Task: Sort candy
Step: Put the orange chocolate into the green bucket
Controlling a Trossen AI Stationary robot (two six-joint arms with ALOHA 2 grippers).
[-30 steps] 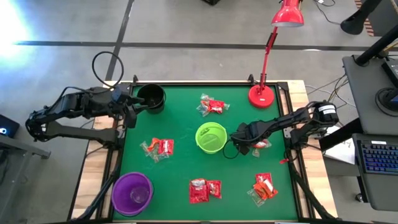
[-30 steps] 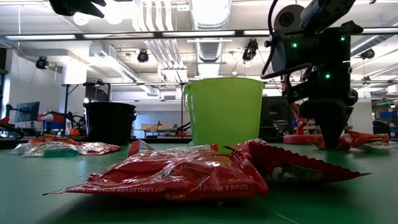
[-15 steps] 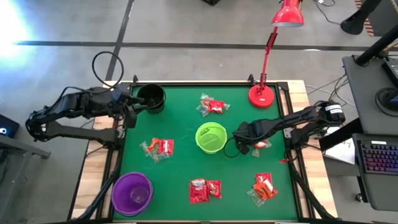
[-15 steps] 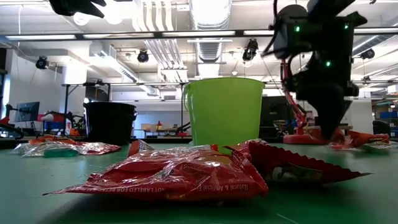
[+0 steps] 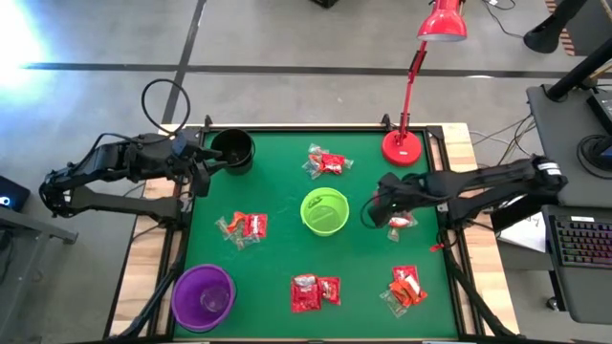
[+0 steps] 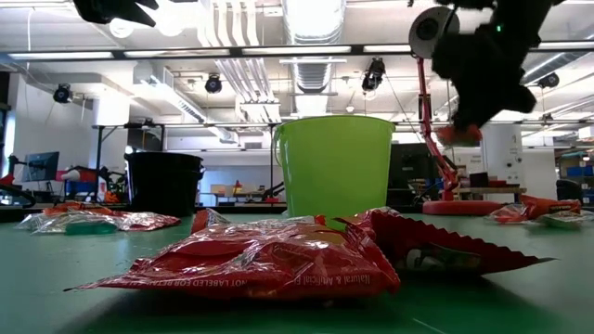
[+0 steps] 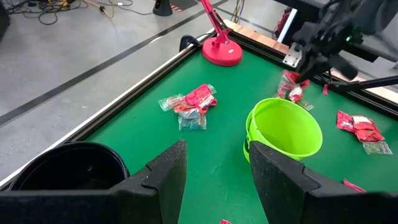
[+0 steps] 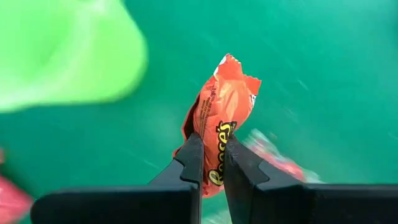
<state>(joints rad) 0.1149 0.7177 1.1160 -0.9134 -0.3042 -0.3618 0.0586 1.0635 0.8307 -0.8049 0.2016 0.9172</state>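
Note:
The candy lies in small heaps on the green table [image 5: 277, 191]: one [image 5: 325, 162] at the far side, one [image 5: 244, 227] at the left, and two [image 5: 314, 291] [image 5: 404, 287] near the front. Another heap [image 5: 400, 222] lies right of the lime-green bowl [image 5: 325, 211]. My right gripper [image 8: 213, 158] hangs above the table between that bowl and the heap, shut on an orange candy packet [image 8: 221, 112]. My left gripper [image 7: 214, 168] waits open beside the black bowl [image 5: 232, 150]. My right gripper pinches the orange packet by one end [image 8: 214, 134], its flat faces between the two fingers. The fingers slant steeply down from the table's right side. The rest of the packet sticks out past the fingertips and hangs below them [image 6: 459, 134], clear of the table.
A purple bowl [image 5: 203, 296] stands at the front left corner. A red desk lamp [image 5: 404, 143] stands at the far right edge, close behind my right arm. Red packets [image 6: 278, 260] lie right in front of the low camera.
My right gripper has risen from the heap to the right of the lime-green bowl and has tipped to a less steep slant. The orange packet has come up with it and now hangs clear of the table.

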